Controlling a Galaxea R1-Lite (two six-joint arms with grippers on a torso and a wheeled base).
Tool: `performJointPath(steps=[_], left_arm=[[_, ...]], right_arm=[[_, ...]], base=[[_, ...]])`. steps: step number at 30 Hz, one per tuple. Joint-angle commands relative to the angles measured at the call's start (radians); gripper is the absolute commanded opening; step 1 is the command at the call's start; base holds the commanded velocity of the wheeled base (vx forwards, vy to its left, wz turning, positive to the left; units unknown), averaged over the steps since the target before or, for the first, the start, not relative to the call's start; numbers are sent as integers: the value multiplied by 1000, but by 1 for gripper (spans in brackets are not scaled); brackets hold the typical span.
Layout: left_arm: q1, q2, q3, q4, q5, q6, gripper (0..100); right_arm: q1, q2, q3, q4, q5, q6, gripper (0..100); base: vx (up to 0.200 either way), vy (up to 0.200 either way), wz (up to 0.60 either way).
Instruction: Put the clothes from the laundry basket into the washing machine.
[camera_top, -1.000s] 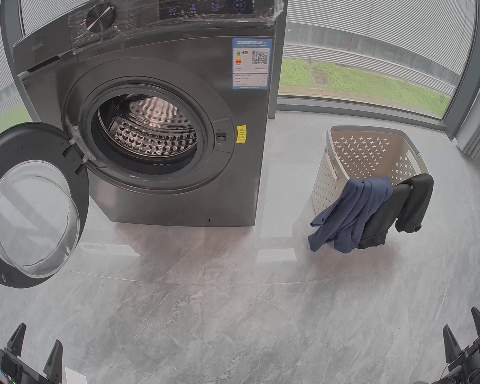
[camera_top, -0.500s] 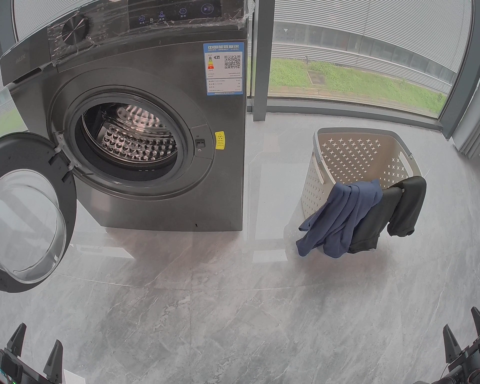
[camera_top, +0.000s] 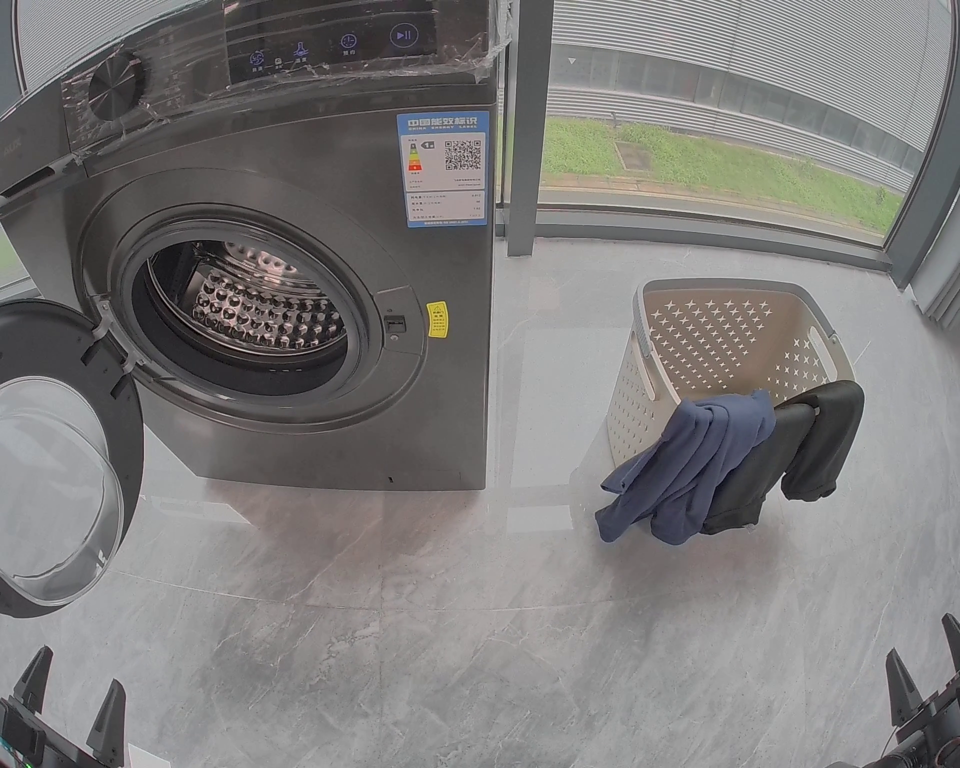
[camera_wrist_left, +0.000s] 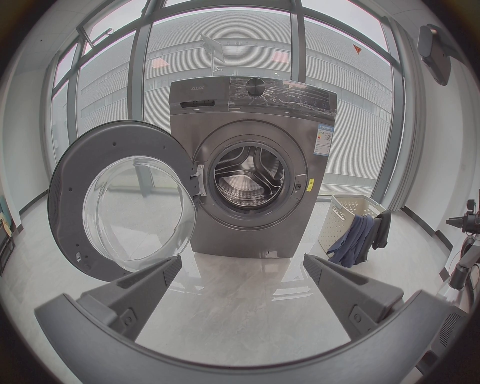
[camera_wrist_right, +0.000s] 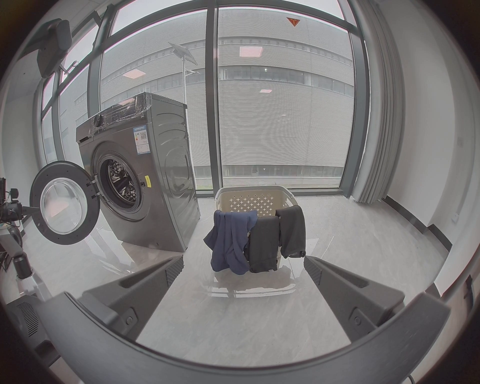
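Over the near rim of the cream perforated plastic laundry basket (camera_top: 720, 288) hang a navy blue garment (camera_top: 690, 465) and two dark garments (camera_top: 800, 445) — likely easy to pinch — beside the grey washing machine (camera_top: 440, 380), round glass door (camera_top: 60, 470) swung wide for loading; left gripper (camera_wrist_left: 241, 260), right gripper (camera_wrist_right: 242, 260) both spread, empty.

A dark grey washing machine (camera_top: 300, 420) bears a yellow sticker (camera_top: 437, 319), the beige laundry basket (camera_top: 735, 325) has star-patterned holes, with a navy blue garment (camera_top: 690, 465), charcoal garment (camera_top: 752, 475), black garment (camera_top: 826, 440), and a grey marble-veined floor (camera_top: 450, 620).
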Motion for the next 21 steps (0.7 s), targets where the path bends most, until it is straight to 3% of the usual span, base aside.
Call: performJointPath(steps=[1,21], left_arm=[[1,-7,15,0,0,-1,100],[1,-9,15,0,2,-1,100]], right_arm=[[1,-15,18,0,1,0,100],[1,-15,18,0,1,0,100]], base=[[0,-200,0],[0,-200,0]])
